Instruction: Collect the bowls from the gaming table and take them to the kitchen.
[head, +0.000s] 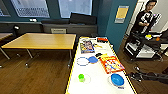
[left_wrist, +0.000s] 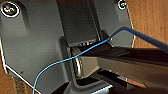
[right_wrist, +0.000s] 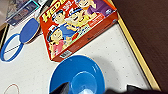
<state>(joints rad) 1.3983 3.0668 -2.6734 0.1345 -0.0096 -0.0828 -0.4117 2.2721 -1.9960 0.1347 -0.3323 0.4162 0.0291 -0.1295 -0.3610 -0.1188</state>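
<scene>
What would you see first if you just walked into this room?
Probably the long white gaming table running down the middle, with a bright blue bowl near its close end and a small green cup across from it. A red game box with cartoon children lies just behind the blue bowl. Off to the left stands a wide wooden table.

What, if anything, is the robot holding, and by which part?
It cannot be told; the right gripper sits beside the blue bowl, with no grasp visible.
</scene>
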